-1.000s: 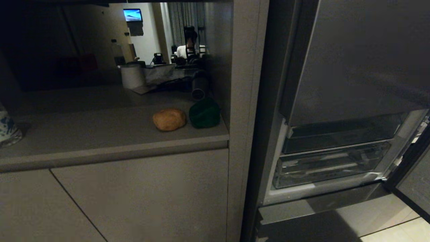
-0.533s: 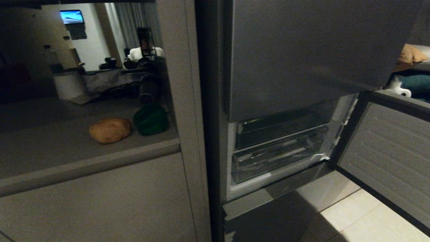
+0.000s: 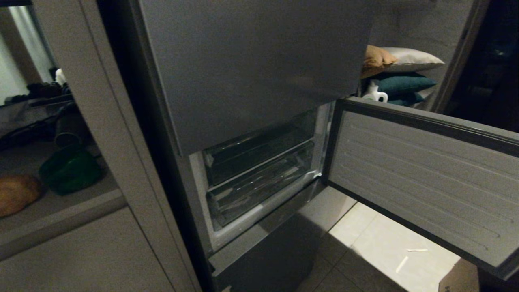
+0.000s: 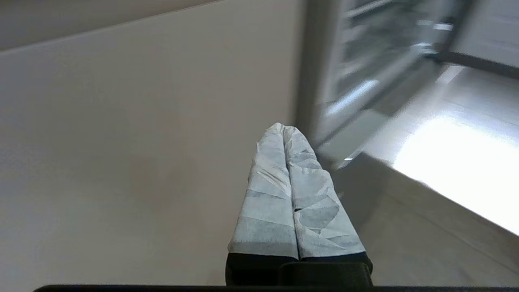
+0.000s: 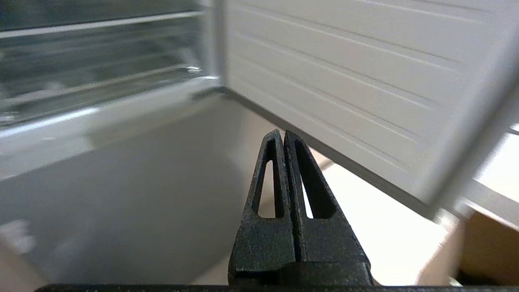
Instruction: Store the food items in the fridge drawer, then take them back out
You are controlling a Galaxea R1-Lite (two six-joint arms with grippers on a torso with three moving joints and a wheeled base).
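Observation:
A tan-brown potato-like food item (image 3: 16, 194) lies on the grey counter (image 3: 61, 215) at the far left of the head view, partly cut off by the edge. The fridge drawer (image 3: 263, 180) is a clear plastic bin low in the open fridge, pushed in, below a second clear bin (image 3: 255, 152). Neither arm appears in the head view. My left gripper (image 4: 283, 127), its fingers wrapped in pale tape, is shut and empty in front of a plain cabinet panel. My right gripper (image 5: 282, 134) is shut and empty, with the drawer (image 5: 101, 81) ahead of it.
A dark green lump (image 3: 69, 170) sits beside the potato. The lower fridge door (image 3: 425, 174) stands swung open on the right over pale floor tiles. Behind it are stacked pillows (image 3: 401, 69) and a white jug (image 3: 375, 94). A cardboard box corner (image 3: 458, 278) is at the bottom right.
The whole head view has swung to the right as the camera moved: counter and potato slid to the left edge, and the open fridge door came into view. Both grippers stay shut.

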